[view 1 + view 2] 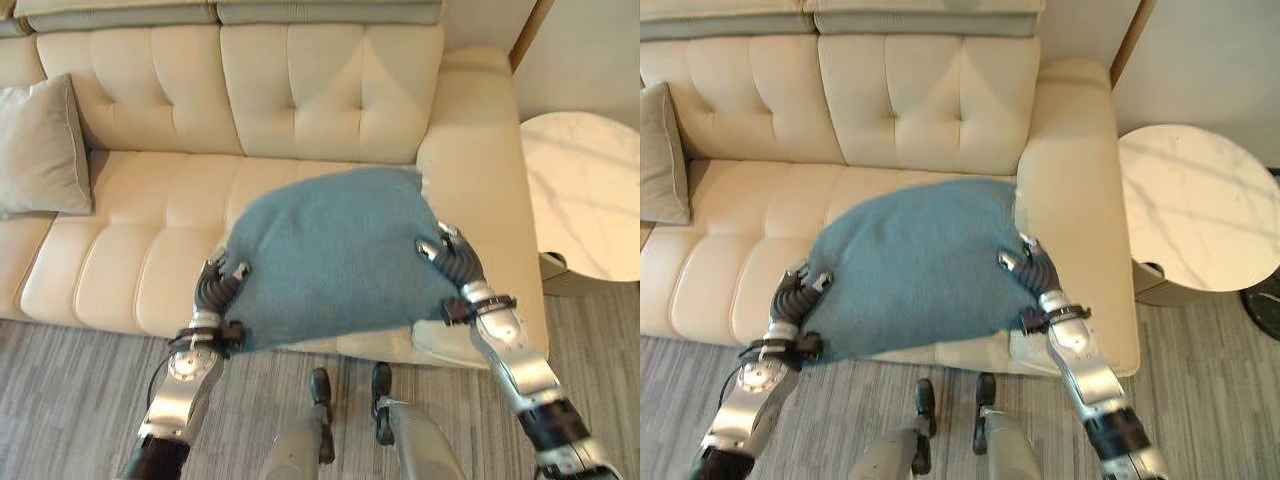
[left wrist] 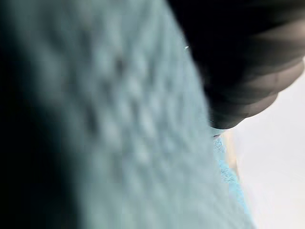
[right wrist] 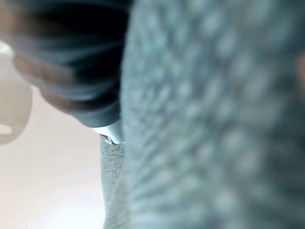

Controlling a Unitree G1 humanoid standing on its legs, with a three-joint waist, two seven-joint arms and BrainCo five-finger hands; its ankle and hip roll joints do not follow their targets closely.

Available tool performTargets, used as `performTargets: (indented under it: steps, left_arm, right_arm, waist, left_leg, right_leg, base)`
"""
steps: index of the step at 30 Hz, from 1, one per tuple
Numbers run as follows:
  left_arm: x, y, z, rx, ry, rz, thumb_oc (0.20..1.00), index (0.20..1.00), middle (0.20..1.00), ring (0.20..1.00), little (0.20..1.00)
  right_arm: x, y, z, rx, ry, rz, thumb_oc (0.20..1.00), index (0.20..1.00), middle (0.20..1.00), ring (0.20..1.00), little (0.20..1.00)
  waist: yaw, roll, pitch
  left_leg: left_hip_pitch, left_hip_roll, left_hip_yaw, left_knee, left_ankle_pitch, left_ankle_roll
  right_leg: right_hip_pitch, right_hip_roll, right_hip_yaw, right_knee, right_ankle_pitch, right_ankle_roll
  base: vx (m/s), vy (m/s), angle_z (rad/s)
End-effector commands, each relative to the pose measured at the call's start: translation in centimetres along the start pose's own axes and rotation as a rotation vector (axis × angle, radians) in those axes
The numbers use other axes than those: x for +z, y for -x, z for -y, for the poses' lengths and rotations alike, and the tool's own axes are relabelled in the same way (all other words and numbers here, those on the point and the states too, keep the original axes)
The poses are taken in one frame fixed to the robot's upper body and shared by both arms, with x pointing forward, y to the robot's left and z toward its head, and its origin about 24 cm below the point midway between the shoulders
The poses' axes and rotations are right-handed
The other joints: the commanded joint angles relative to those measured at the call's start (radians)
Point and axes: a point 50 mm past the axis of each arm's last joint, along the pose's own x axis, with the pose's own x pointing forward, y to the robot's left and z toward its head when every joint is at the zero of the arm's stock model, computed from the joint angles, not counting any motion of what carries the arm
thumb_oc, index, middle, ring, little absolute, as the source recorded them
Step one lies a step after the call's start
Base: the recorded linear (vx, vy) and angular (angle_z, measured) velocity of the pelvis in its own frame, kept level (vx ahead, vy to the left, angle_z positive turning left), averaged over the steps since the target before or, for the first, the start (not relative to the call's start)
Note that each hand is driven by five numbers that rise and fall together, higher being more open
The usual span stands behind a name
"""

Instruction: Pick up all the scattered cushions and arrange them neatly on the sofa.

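The cream sofa [image 1: 300,100] fills the upper part of the head views, its tufted back at 12 o'clock and its wide armrest at 2 o'clock. Beyond that armrest, at 3 o'clock, stands a round white marble side table [image 1: 1200,205], seen more fully from the right eye than from the left. A striped grey rug [image 1: 70,390] covers the floor from 6 to 8 o'clock.

The blue-grey cushion [image 1: 335,255] sits at the centre, held between both hands over the seat's front edge, its far corner reaching toward the armrest. At 9 o'clock a beige cushion [image 1: 40,145] leans upright against the backrest; the left eye shows most of it, the right eye a narrow strip.

The left hand [image 1: 218,282] clamps the blue-grey cushion's 8 o'clock edge, fingers curled onto the fabric. The right hand [image 1: 452,255] grips its 4 o'clock edge likewise. Both wrist views show the cushion's knit pressed close against each dark ribbed cover.
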Motion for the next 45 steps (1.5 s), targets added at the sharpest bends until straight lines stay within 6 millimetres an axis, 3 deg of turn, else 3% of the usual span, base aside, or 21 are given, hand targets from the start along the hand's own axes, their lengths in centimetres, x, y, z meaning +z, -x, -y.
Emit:
performTargets:
  steps: [1,2,3,5,6,7,9,10,12,13,14,15,18,23,25,28,33,37,41,44,45]
  left_arm:
    - [9.6,-5.2,1.2,0.021,-0.03,0.437,0.2,0.2,0.2,0.2,0.2]
    - [9.7,-5.3,1.2,0.021,-0.029,0.441,0.2,0.2,0.2,0.2,0.2]
    - [13.5,-8.0,1.8,0.063,-0.049,0.53,0.2,0.2,0.2,0.2,0.2]
    - [18.2,-9.9,2.0,0.109,-0.071,0.63,0.2,0.2,0.2,0.2,0.2]
    - [18.5,-10.0,2.1,0.107,-0.071,0.638,0.2,0.2,0.2,0.2,0.2]
    - [23.6,-11.4,2.2,0.152,-0.112,0.731,0.2,0.2,0.2,0.2,0.2]
    - [27.5,-11.8,1.7,0.204,-0.116,0.798,0.2,0.2,0.2,0.2,0.2]
    - [27.5,-11.8,1.7,0.203,-0.116,0.799,0.2,0.2,0.2,0.2,0.2]
    - [31.2,-11.7,1.0,0.248,-0.14,0.857,0.2,0.2,0.2,0.2,0.2]
    - [32.5,-11.8,0.5,0.275,-0.163,0.858,0.341,0.341,0.341,0.341,0.341]
    - [33.7,-12.3,-0.2,0.306,-0.187,0.816,1.0,1.0,1.0,1.0,1.0]
    - [34.6,-12.4,-0.3,0.308,-0.205,0.802,1.0,1.0,1.0,1.0,1.0]
    - [35.0,-12.6,-1.1,0.323,-0.222,0.77,1.0,1.0,1.0,1.0,1.0]
    - [30.2,-14.2,-4.1,0.329,-0.358,0.568,1.0,1.0,1.0,1.0,1.0]
    - [26.1,-14.7,-6.6,0.354,-0.379,0.431,1.0,1.0,1.0,1.0,1.0]
    - [21.8,-14.4,-9.5,0.399,-0.346,0.306,1.0,1.0,1.0,1.0,1.0]
    - [16.5,-13.2,-11.8,0.434,-0.298,0.204,1.0,1.0,1.0,1.0,1.0]
    - [15.0,-12.1,-11.2,0.388,-0.261,0.258,1.0,1.0,1.0,1.0,1.0]
    - [13.2,-9.9,-9.6,0.287,-0.16,0.344,1.0,1.0,1.0,1.0,1.0]
    - [9.5,-7.2,-9.4,0.244,-0.112,0.292,1.0,1.0,1.0,1.0,1.0]
    - [9.4,-7.2,-9.4,0.244,-0.113,0.289,1.0,1.0,1.0,1.0,1.0]
  right_arm:
    - [11.0,-5.0,-3.5,-0.018,-0.204,0.507,0.2,0.2,0.2,0.2,0.2]
    - [11.2,-5.1,-3.5,-0.019,-0.204,0.512,0.2,0.2,0.2,0.2,0.2]
    - [14.6,-7.3,-4.2,-0.054,-0.189,0.592,0.2,0.2,0.2,0.2,0.2]
    - [17.9,-9.0,-4.5,-0.106,-0.165,0.66,0.2,0.2,0.2,0.2,0.2]
    - [18.1,-9.1,-4.4,-0.109,-0.166,0.667,0.2,0.2,0.2,0.2,0.2]
    - [22.1,-10.4,-4.8,-0.164,-0.12,0.748,0.2,0.2,0.2,0.2,0.2]
    - [25.3,-11.1,-4.3,-0.226,-0.056,0.814,0.2,0.2,0.2,0.2,0.2]
    - [25.4,-11.1,-4.3,-0.227,-0.057,0.815,0.2,0.2,0.2,0.2,0.2]
    - [28.9,-11.1,-3.4,-0.3,-0.004,0.892,0.2,0.2,0.2,0.2,0.2]
    - [30.1,-11.1,-2.8,-0.344,0.03,0.919,0.2,0.2,0.2,0.2,0.2]
    - [31.1,-11.3,-1.9,-0.393,0.081,0.923,0.282,0.282,0.282,0.282,0.282]
    - [31.4,-11.5,-1.3,-0.404,0.112,0.915,1.0,1.0,1.0,1.0,1.0]
    - [30.8,-12.0,-0.5,-0.409,0.166,0.866,1.0,1.0,1.0,1.0,1.0]
    - [23.2,-14.0,-0.9,-0.237,0.247,0.584,1.0,1.0,1.0,1.0,1.0]
    - [19.2,-14.0,-1.2,-0.161,0.209,0.467,1.0,1.0,1.0,1.0,1.0]
    - [15.8,-13.8,-0.4,-0.151,0.201,0.363,1.0,1.0,1.0,1.0,1.0]
    - [14.0,-13.0,1.5,-0.171,0.234,0.317,1.0,1.0,1.0,1.0,1.0]
    - [13.4,-11.9,3.6,-0.206,0.271,0.323,1.0,1.0,1.0,1.0,1.0]
    - [11.9,-9.2,5.5,-0.202,0.334,0.336,1.0,1.0,1.0,1.0,1.0]
    - [8.7,-5.6,6.1,-0.163,0.365,0.292,1.0,1.0,1.0,1.0,1.0]
    - [8.6,-5.5,6.0,-0.162,0.365,0.289,1.0,1.0,1.0,1.0,1.0]
  waist:
    - [0.018,-0.013,-0.002]
    - [0.02,-0.014,-0.001]
    - [0.027,-0.006,0.008]
    - [0.032,0.001,0.014]
    - [0.035,-0.001,0.021]
    - [0.043,0.006,0.027]
    - [0.051,0.007,0.038]
    - [0.052,0.006,0.039]
    - [0.061,0.011,0.053]
    - [0.066,0.016,0.061]
    - [0.07,0.025,0.073]
    - [0.075,0.026,0.082]
    - [0.085,0.034,0.099]
    - [0.086,0.039,0.137]
    - [0.078,0.028,0.155]
    - [0.071,0.015,0.178]
    - [0.06,-0.012,0.201]
    - [0.058,-0.024,0.2]
    - [0.058,-0.037,0.177]
    - [0.051,-0.053,0.14]
    - [0.051,-0.054,0.135]
  left_leg:
    - [0.03,-0.032,0.027,0.004,-0.105,-0.048]
    - [0.025,-0.032,0.028,0.004,-0.1,-0.047]
    - [-0.001,-0.033,0.016,-0.009,-0.085,-0.05]
    - [-0.02,-0.034,0.003,-0.026,-0.068,-0.055]
    - [-0.021,-0.034,0.003,-0.027,-0.067,-0.055]
    - [-0.045,-0.035,-0.011,-0.045,-0.049,-0.059]
    - [-0.058,-0.037,-0.021,-0.061,-0.034,-0.063]
    - [-0.058,-0.037,-0.021,-0.061,-0.033,-0.063]
    - [-0.074,-0.041,-0.031,-0.074,-0.019,-0.067]
    - [-0.084,-0.042,-0.035,-0.083,-0.009,-0.07]
    - [-0.101,-0.046,-0.045,-0.088,0.002,-0.072]
    - [-0.111,-0.047,-0.052,-0.089,0.006,-0.073]
    - [-0.128,-0.05,-0.063,-0.091,0.015,-0.074]
    - [-0.164,-0.053,-0.068,-0.095,0.033,-0.076]
    - [-0.172,-0.049,-0.055,-0.095,0.033,-0.078]
    - [-0.18,-0.044,-0.042,-0.095,0.034,-0.08]
    - [-0.178,-0.038,-0.033,-0.092,0.035,-0.083]
    - [-0.149,-0.038,-0.032,-0.09,0.028,-0.081]
    - [-0.084,-0.04,-0.03,-0.087,0.009,-0.077]
    - [-0.026,-0.04,-0.025,-0.083,-0.013,-0.069]
    - [-0.029,-0.04,-0.025,-0.085,-0.008,-0.069]
  right_leg:
    - [0.016,-0.046,0.074,-0.07,-0.032,0.138]
    - [0.012,-0.047,0.074,-0.073,-0.027,0.137]
    - [-0.018,-0.042,0.08,-0.07,-0.021,0.143]
    - [-0.039,-0.039,0.082,-0.073,-0.014,0.149]
    - [-0.04,-0.039,0.082,-0.072,-0.014,0.149]
    - [-0.067,-0.039,0.08,-0.072,-0.008,0.155]
    - [-0.086,-0.04,0.078,-0.071,-0.002,0.162]
    - [-0.086,-0.04,0.078,-0.071,-0.002,0.162]
    - [-0.101,-0.042,0.076,-0.076,0.002,0.167]
    - [-0.112,-0.044,0.07,-0.079,0.005,0.169]
    - [-0.126,-0.045,0.067,-0.083,0.011,0.17]
    - [-0.132,-0.045,0.063,-0.087,0.012,0.169]
    - [-0.145,-0.047,0.059,-0.091,0.018,0.17]
    - [-0.176,-0.041,0.058,-0.092,0.03,0.164]
    - [-0.182,-0.037,0.064,-0.107,0.044,0.166]
    - [-0.189,-0.034,0.069,-0.124,0.062,0.17]
    - [-0.184,-0.031,0.074,-0.137,0.074,0.17]
    - [-0.151,-0.033,0.075,-0.142,0.074,0.167]
    - [-0.078,-0.041,0.065,-0.156,0.068,0.167]
    - [-0.015,-0.044,0.061,-0.164,0.059,0.168]
    - [-0.018,-0.044,0.061,-0.168,0.064,0.168]
  base:
    - [-0.08,0.005,-0.05]
    - [-0.07,-0.005,-0.04]
    - [-0.05,-0.011,0.0]
    - [-0.02,-0.003,0.01]
    - [-0.03,-0.014,0.03]
    - [-0.03,-0.023,0.03]
    - [-0.01,-0.021,0.1]
    - [-0.01,-0.006,0.11]
    - [-0.01,-0.002,0.03]
    - [-0.03,-0.016,0.07]
    - [-0.03,-0.019,0.13]
    - [-0.04,-0.031,0.17]
    - [-0.03,-0.036,0.12]
    - [-0.03,-0.008,0.05]
    - [-0.05,0.015,-0.04]
    - [-0.05,0.034,0.42]
    - [-0.05,0.019,-0.14]
    - [-0.05,0.018,0.02]
    - [0.0,-0.004,0.04]
    - [0.03,0.003,0.02]
    - [0.07,0.002,-0.03]
